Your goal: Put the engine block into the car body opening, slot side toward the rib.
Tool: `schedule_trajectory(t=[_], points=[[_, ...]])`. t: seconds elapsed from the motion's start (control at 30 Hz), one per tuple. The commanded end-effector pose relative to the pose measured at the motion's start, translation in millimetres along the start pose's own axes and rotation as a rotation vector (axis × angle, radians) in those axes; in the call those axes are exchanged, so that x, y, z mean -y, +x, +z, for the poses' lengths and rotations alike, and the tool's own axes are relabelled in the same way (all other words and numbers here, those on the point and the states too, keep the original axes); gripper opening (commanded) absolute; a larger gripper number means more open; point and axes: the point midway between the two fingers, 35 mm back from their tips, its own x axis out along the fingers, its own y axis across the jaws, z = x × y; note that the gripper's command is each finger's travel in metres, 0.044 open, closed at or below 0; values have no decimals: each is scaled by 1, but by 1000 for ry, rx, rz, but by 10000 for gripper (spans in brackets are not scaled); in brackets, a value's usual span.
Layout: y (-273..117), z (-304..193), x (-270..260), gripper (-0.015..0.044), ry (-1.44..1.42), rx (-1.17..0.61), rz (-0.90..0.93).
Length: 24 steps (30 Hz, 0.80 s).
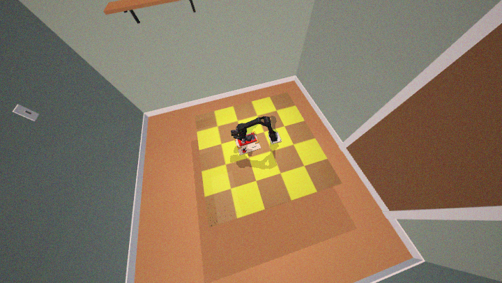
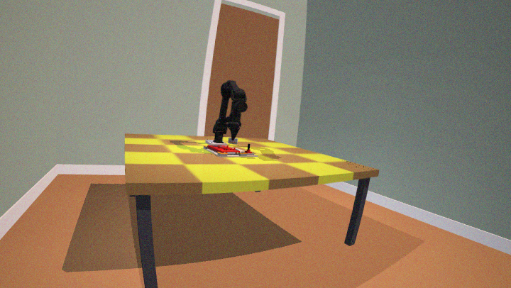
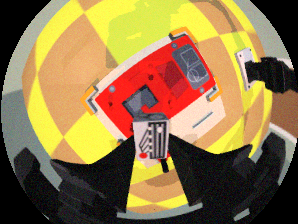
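Observation:
My gripper [image 2: 233, 138] [image 3: 151, 137] is shut on the grey engine block [image 2: 233, 141] [image 3: 151, 142], pointing down. The block's pale face with dark stripes and a red dot shows between the fingers; its slot cannot be made out. The red car body [image 1: 242, 143] [image 2: 218, 147] [image 3: 116, 96] lies on a pale board, turned at an angle in the wrist view. Its dark square opening [image 3: 136, 101] is just beyond the block, with a small red rib [image 3: 147, 108] at its near side. The block is held above the car, not in the opening. The arm crowds the block in the top view.
A black upright lever [image 2: 248, 146] [image 3: 165, 165] on a red base stands beside the car. Orange corner brackets [image 3: 88, 103] edge the body. The pale board [image 3: 212, 116] has a narrow slot. The arm's white base plate [image 1: 278, 137] [image 3: 241, 61] sits close by.

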Motion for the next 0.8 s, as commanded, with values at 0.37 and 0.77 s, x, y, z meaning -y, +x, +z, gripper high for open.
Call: schedule_trajectory(t=[0.37, 0.77], points=[[7, 17, -6, 0, 507, -2, -4], [12, 31, -12, 0, 925, 0, -3]])
